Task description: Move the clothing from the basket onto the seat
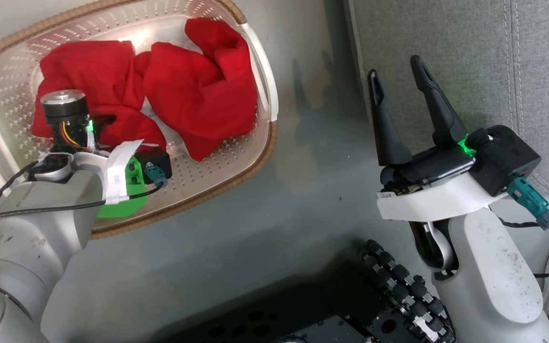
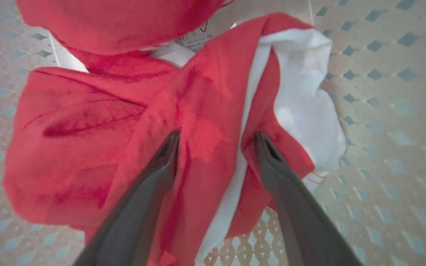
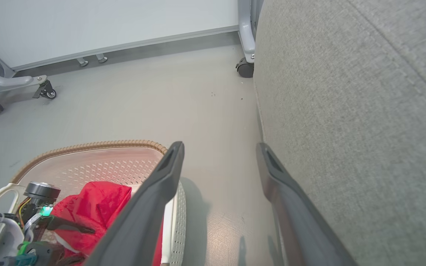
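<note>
The cream perforated basket (image 1: 12, 71) stands on the floor at the upper left and holds two red pieces of clothing (image 1: 88, 71) (image 1: 203, 95). My left wrist (image 1: 65, 112) reaches down into it over the left garment. In the left wrist view my left gripper (image 2: 217, 136) is open, its fingertips pressed into red clothing (image 2: 87, 111) with a white trim band (image 2: 301, 96), a fold lying between the jaws. My right gripper (image 1: 401, 81) (image 3: 219, 146) hangs open and empty over the floor, just left of the grey seat (image 1: 446, 38) (image 3: 346, 111). The right wrist view shows the basket (image 3: 98, 166) at lower left.
Grey floor (image 1: 303, 190) separates basket and seat. My dark base (image 1: 350, 314) lies at the bottom edge. In the right wrist view, wheeled frame legs with castors (image 3: 244, 68) (image 3: 46, 92) stand along the far wall.
</note>
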